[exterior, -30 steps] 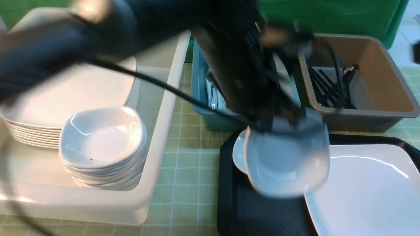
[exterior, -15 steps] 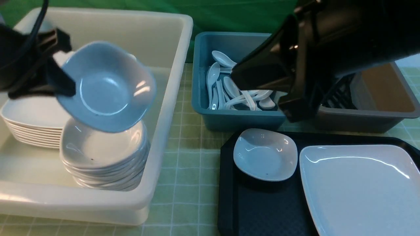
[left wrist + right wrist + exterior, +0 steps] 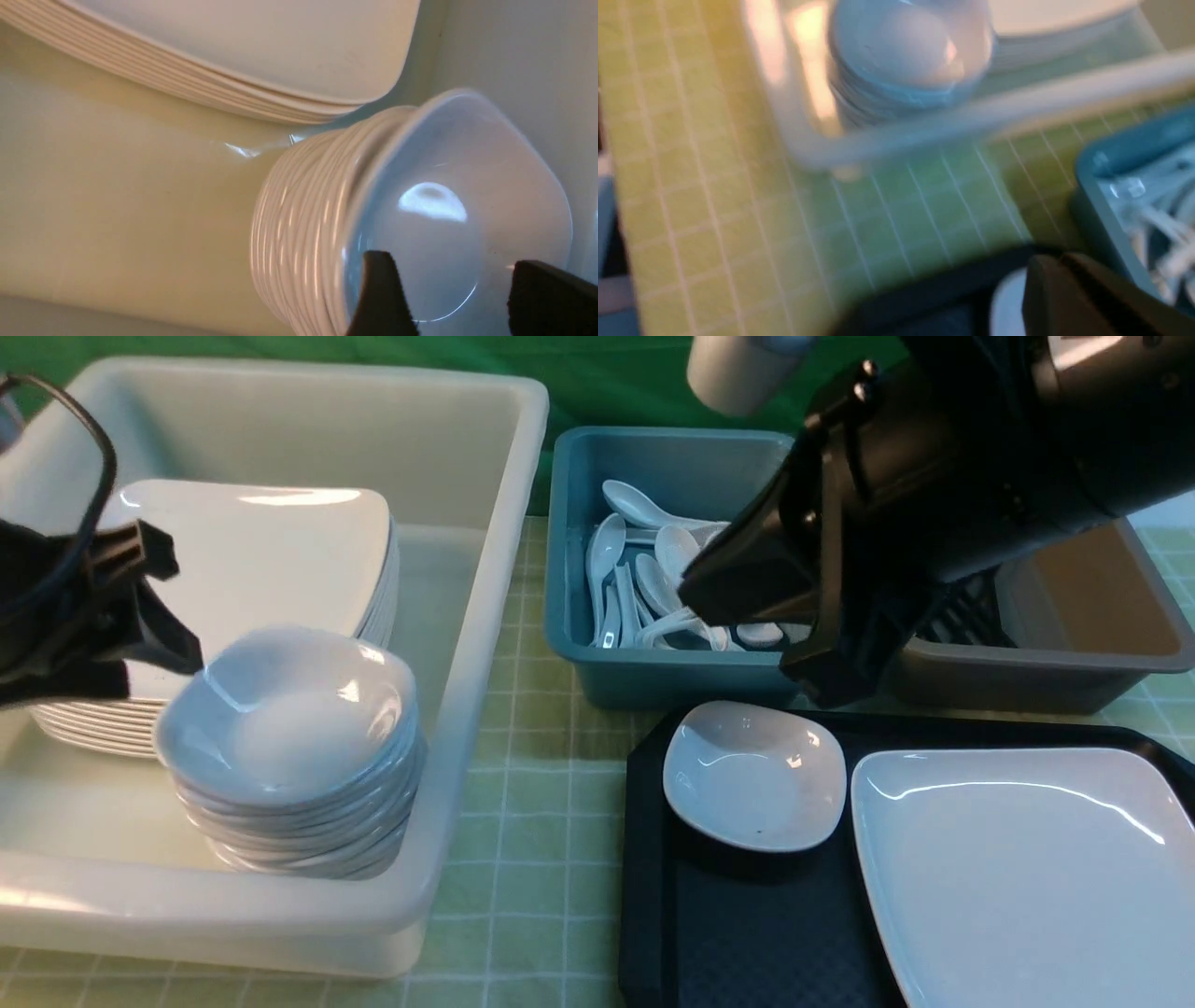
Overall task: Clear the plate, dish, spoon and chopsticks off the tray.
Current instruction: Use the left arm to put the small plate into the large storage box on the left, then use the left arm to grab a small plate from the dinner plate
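On the green-checked worktop (image 3: 523, 803), the left gripper (image 3: 451, 268) holds its jaws parted at the rim of the top dish (image 3: 289, 709) in the white tub (image 3: 485, 616), gripping nothing; best lift straight up. The right gripper (image 3: 709, 590) hangs shut, empty, near the tray (image 3: 747, 933) bearing a second dish (image 3: 754, 775) and the plate (image 3: 1027, 868).

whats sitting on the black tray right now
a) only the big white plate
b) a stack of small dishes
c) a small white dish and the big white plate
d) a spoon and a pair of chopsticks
c: in the front view, one small dish lies beside the large plate on the tray, and nothing else shows on it.
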